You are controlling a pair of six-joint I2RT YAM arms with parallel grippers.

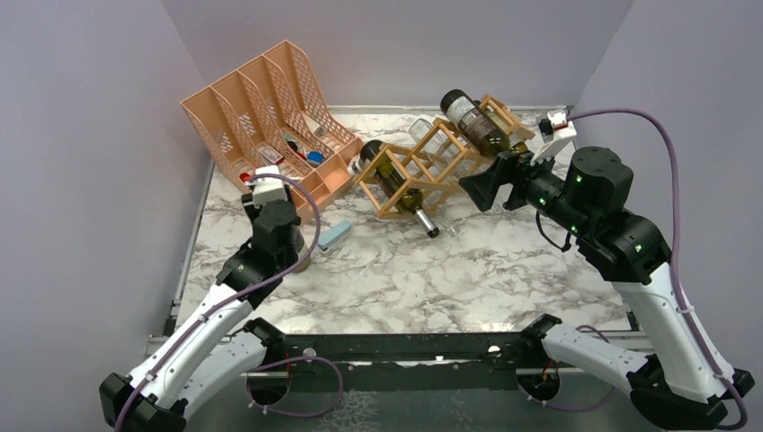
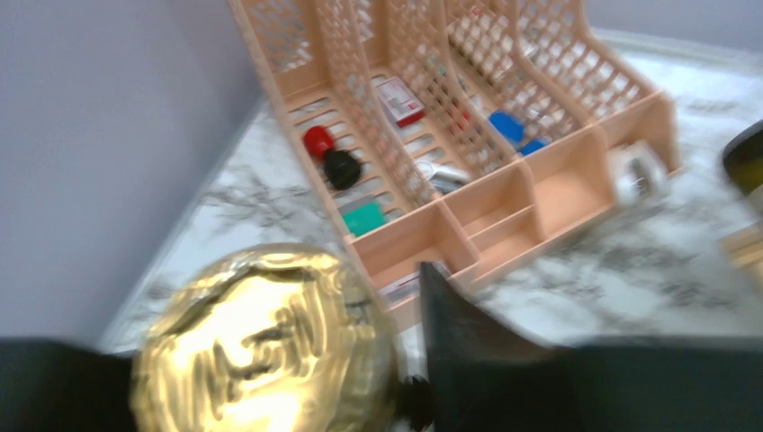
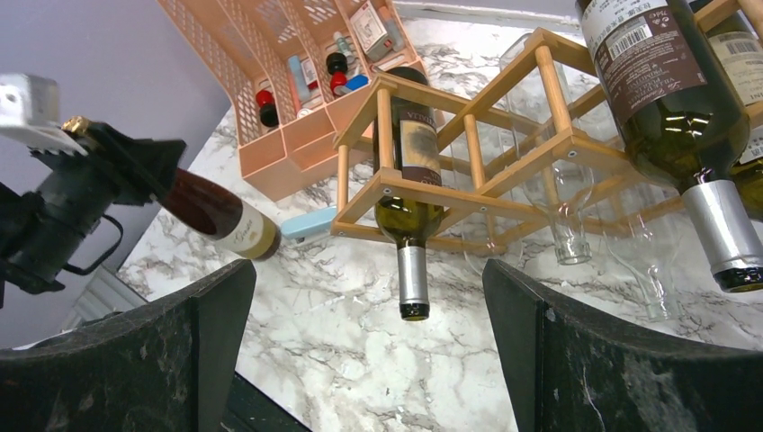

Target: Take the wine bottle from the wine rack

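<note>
Marble surface (image 1: 504,270) is carrying the wine rack (image 1: 432,166); the released right pincer (image 1: 479,187) is facing its bottle (image 1: 396,189), neck toward it.

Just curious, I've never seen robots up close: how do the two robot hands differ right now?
The left hand grips a gold-capped bottle by its neck, away from the rack; the right hand holds nothing. The left hand's fingers are closed in; the right hand's are spread wide, facing the bottles in the rack. Both are black, with two fingers.
</note>
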